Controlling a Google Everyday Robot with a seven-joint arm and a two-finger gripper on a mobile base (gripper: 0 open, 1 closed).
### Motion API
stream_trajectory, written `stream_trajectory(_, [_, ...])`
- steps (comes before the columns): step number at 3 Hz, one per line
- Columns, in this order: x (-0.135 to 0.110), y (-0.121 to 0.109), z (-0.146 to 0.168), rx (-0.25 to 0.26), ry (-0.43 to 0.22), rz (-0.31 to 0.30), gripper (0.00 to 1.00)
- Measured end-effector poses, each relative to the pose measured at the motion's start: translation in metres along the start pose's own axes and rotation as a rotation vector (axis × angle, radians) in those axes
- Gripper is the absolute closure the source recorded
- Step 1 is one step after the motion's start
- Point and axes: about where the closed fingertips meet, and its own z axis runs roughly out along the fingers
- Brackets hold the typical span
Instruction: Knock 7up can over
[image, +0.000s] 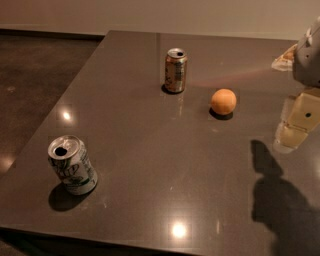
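Note:
The 7up can (72, 165), white-silver with green markings and an open silver top, stands upright near the front left corner of the dark table (160, 165). My gripper (295, 125) hangs above the table at the far right edge of the view, far from the can, with nothing visibly in it. Its shadow falls on the table below and in front of it.
A gold-brown can (175, 70) stands upright at the back middle. An orange (223, 101) lies to its right. A pale finger of my gripper hangs at the back right, partly hidden by my arm. The table's left edge drops to a dark floor (35, 85).

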Motion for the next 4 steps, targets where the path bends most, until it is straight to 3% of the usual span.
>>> stream_trajectory(2, [-0.003,0.0,0.0,0.005,-0.012,-0.001,0.0])
stream_trajectory(4, [-0.048,0.009,0.023,0.003,-0.113,-0.04,0.0])
